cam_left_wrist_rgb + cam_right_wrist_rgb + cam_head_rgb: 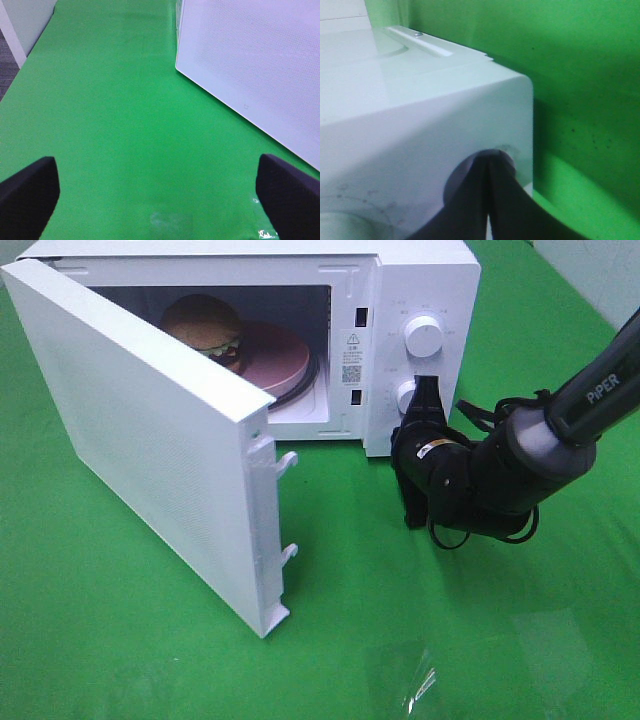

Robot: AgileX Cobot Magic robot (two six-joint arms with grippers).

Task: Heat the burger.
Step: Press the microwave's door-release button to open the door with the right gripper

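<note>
Your burger [203, 325] looks light, soft and squashable, so move it only by the pink plate [282, 362]; your left gripper [159, 192] gapes wide, the right gripper [490, 166] is pinched together.

burger [205, 328] on plate [275, 360] inside microwave [425, 285]

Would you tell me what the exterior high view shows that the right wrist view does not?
Only the exterior high view shows the burger and the pink plate inside the microwave, plus its open door and upper knob. Only the right wrist view shows, close up, the right arm's shut jaws meeting by the panel edge. Both show the white microwave body, the green cloth and those jaws.
</note>
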